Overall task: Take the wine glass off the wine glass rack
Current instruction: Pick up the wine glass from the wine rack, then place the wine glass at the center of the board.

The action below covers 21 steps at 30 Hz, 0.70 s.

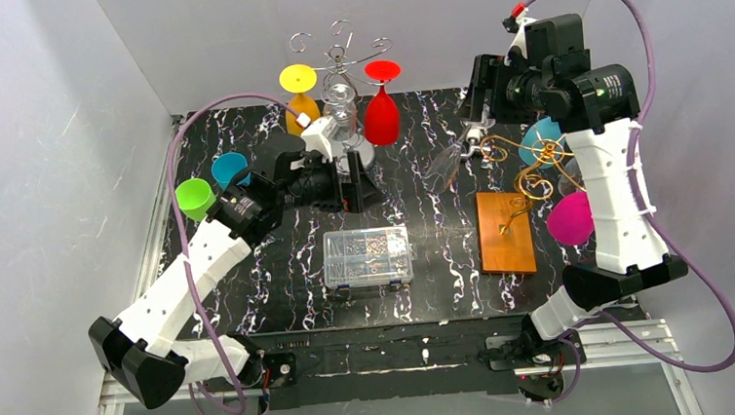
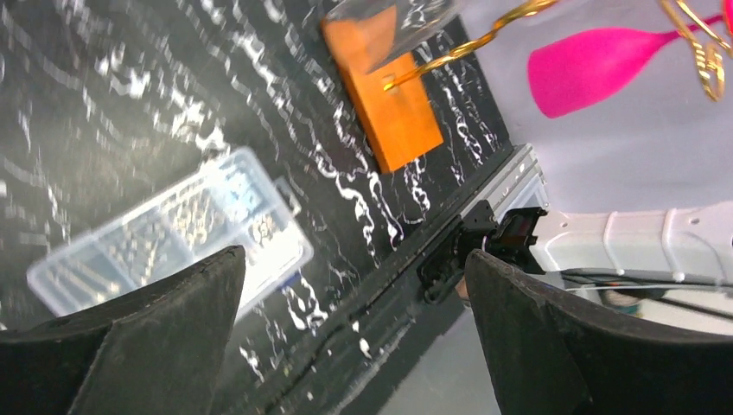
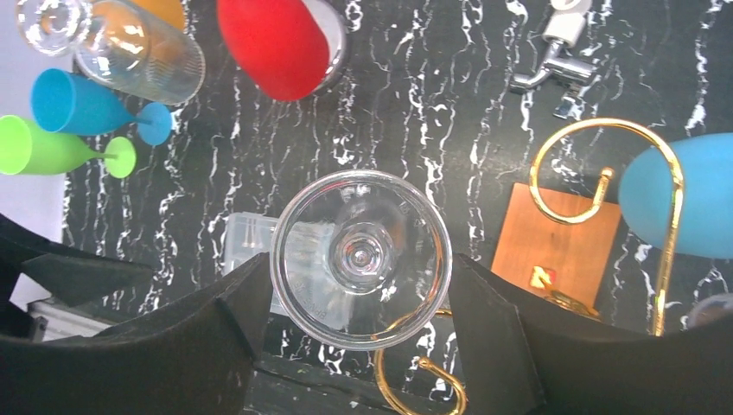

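Clear glass wine glass (image 3: pixel 359 259) sits squarely between the two black fingers of the right pincer (image 3: pixel 354 270), seen end-on with its stem at the centre. Both fingers press against its round sides, so the pincer is clamped on it at a fairly wide spread. From above it hangs tilted just ahead of those fingers, near the gold wire rack (image 1: pixel 536 188), whose orange wooden block (image 3: pixel 553 238) lies beyond and to one side of them. The left pincer (image 2: pixel 354 277) gapes wide with nothing between its fingers, and a clear plastic parts box (image 2: pixel 173 233) lies on the table past them.
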Tool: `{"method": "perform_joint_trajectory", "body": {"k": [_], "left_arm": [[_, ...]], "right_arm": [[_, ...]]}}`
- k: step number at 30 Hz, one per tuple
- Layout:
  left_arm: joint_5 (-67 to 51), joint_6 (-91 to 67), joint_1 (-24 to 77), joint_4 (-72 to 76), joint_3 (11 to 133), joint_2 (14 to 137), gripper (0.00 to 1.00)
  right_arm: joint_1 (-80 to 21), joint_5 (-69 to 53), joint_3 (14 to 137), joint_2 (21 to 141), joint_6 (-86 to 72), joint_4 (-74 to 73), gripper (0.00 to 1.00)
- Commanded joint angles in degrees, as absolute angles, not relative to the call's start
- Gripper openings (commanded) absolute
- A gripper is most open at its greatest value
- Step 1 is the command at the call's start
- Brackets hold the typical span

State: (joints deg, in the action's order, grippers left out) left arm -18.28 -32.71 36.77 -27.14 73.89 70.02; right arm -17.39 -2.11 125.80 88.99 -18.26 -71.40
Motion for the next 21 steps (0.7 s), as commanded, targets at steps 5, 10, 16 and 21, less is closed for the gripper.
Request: {"method": "perform_joint_trajectory", "body": {"k": [5, 10, 16, 21], "left_arm": [[-17.84, -11.14, 42.31, 1.14, 73.62, 70.35, 0.98], [-20.53, -2.04, 43.31, 4.24, 77.97, 75.61, 0.94], [-25.48, 6.16, 43.33, 9.86, 78.12, 78.8, 0.86], [-26.33, 6.83, 43.3, 13.67, 78.35, 80.86, 0.83]], "right_arm": [[-19.46, -8.64, 126.67, 88.63, -21.55, -65.72, 0.47], [-21.55, -9.5, 126.4, 87.84, -23.11, -64.92, 0.47], [-23.94, -9.58, 126.32, 87.41, -23.97, -64.82, 0.47], [-25.62, -9.02, 126.01, 87.26, -24.61, -64.34, 0.47]]}}
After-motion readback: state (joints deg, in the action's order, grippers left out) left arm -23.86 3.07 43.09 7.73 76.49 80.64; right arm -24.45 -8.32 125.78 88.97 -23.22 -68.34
